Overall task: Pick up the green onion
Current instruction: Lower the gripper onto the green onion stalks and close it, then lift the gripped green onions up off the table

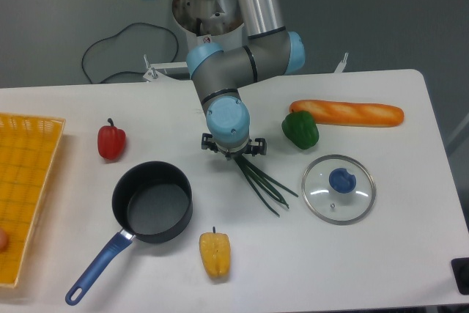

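Observation:
The green onion (pixel 262 183) lies on the white table near the middle, its dark green leaves fanning out toward the lower right. Its upper left end disappears under my gripper (pixel 233 153). The gripper points straight down over that end, low to the table. The fingers show on both sides of the round blue wrist, with the jaws wide open, but whether they touch the stalk does not show.
A green bell pepper (pixel 300 129) and a baguette (pixel 346 113) lie to the right, a glass lid (pixel 338 188) below them. A black pot (pixel 152 201) with a blue handle sits left of the onion. A red pepper (pixel 111 141), yellow pepper (pixel 215 253) and yellow basket (pixel 26 181) are also here.

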Tool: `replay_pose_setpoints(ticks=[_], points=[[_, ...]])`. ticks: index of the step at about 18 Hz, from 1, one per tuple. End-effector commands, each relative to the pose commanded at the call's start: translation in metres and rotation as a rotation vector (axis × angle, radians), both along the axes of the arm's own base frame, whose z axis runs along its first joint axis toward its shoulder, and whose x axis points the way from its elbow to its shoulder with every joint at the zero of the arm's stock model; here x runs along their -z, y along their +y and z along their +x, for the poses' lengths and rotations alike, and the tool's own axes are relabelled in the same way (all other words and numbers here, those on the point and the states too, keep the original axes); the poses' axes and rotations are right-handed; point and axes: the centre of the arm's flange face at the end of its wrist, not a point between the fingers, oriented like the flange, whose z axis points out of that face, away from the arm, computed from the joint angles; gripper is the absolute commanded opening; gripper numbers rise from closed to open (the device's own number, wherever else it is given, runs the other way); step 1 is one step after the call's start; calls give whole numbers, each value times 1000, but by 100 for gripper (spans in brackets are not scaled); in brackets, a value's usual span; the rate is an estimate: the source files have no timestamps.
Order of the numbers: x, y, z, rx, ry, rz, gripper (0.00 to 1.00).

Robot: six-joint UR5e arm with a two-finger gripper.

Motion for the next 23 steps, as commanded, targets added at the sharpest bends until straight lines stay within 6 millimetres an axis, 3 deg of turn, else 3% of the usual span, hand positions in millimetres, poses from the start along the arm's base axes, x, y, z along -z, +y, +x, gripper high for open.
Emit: replay_pose_setpoints(ticks=[6, 9, 12, 13, 17, 23], points=[[2, 0, 1, 2, -2, -2, 80], [0, 2, -1, 2, 1, 1, 68], [1, 2, -1, 2, -1, -1, 66], [2, 2, -1, 2, -2, -2, 60], [2, 1, 0, 9, -4, -4, 57], [0, 2, -2, 22, -1, -3, 31]])
